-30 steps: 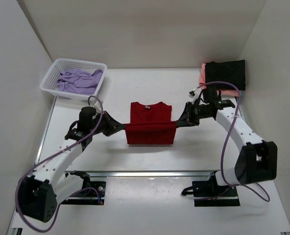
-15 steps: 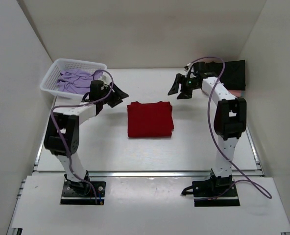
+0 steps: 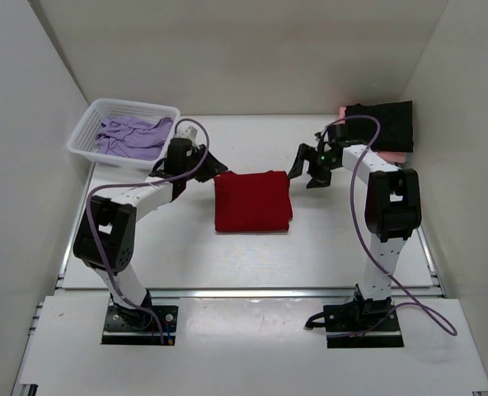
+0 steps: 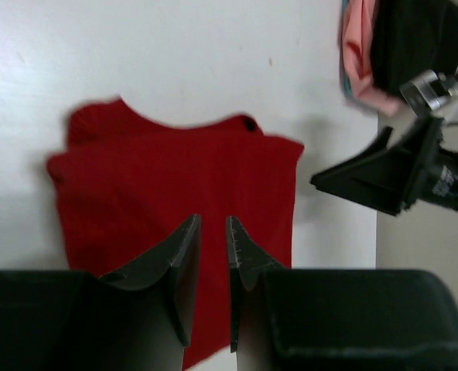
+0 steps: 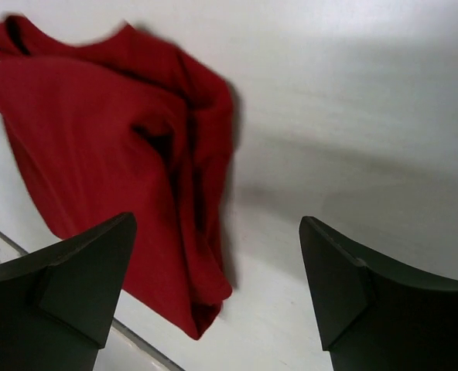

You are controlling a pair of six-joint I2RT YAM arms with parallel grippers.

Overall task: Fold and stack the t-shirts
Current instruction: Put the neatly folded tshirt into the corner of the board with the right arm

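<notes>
A bright red t-shirt [image 3: 252, 200] lies folded into a rough rectangle at the middle of the worktop [image 3: 186, 256], with both arms reaching in toward it from either side. The left hand [image 3: 216, 163] sits by the shirt's far left corner, its fingers drawn to a narrow slit with nothing between them. Its wrist camera looks across the red cloth toward the other arm. The right hand [image 3: 303, 172] sits just off the shirt's far right corner, fingers spread wide and gripping nothing. Its wrist view shows the shirt's rumpled side edge resting on the white surface. Whether either hand touches the cloth cannot be told from these views. In the far right corner of the worktop, a black t-shirt [image 3: 382, 125] lies on top of a salmon pink t-shirt [image 3: 341, 124], whose edge peeks out on the left side. In the far left corner, a pale lavender t-shirt [image 3: 129, 136] sits crumpled inside a white mesh basket [image 3: 87, 124], well apart from the red one.
</notes>
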